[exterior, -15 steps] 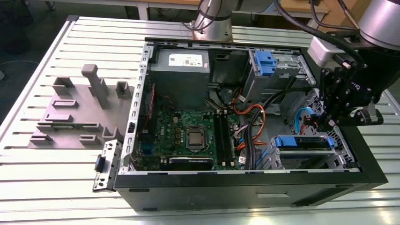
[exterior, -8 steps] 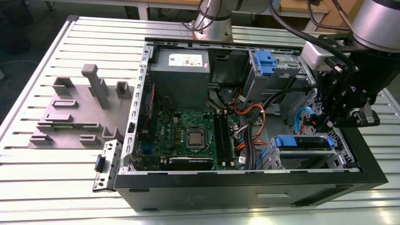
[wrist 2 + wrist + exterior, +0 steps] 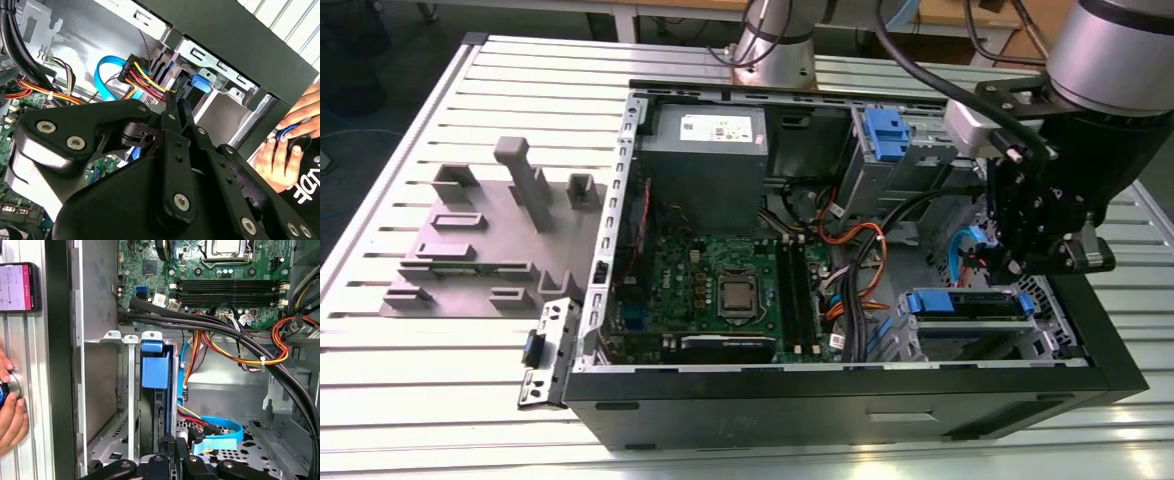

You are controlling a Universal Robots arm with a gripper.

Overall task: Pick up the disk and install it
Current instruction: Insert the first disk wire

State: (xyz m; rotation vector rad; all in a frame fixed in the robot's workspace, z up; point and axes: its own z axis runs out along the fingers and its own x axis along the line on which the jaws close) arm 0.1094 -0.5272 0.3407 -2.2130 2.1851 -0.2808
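We see the gripper pressed together, empty, just above the disk, which sits upright in the drive cage.

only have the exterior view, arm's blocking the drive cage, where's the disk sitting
observer: In the first wrist view the disk sits in the drive cage, between its metal rails, with the gripper just off its end.
operator: anything near the case on that side
observer: A person's hand is on the table, just outside the case wall.
operator: anything else out there
observer: A phone lies on the table beyond the hand, screen lit.
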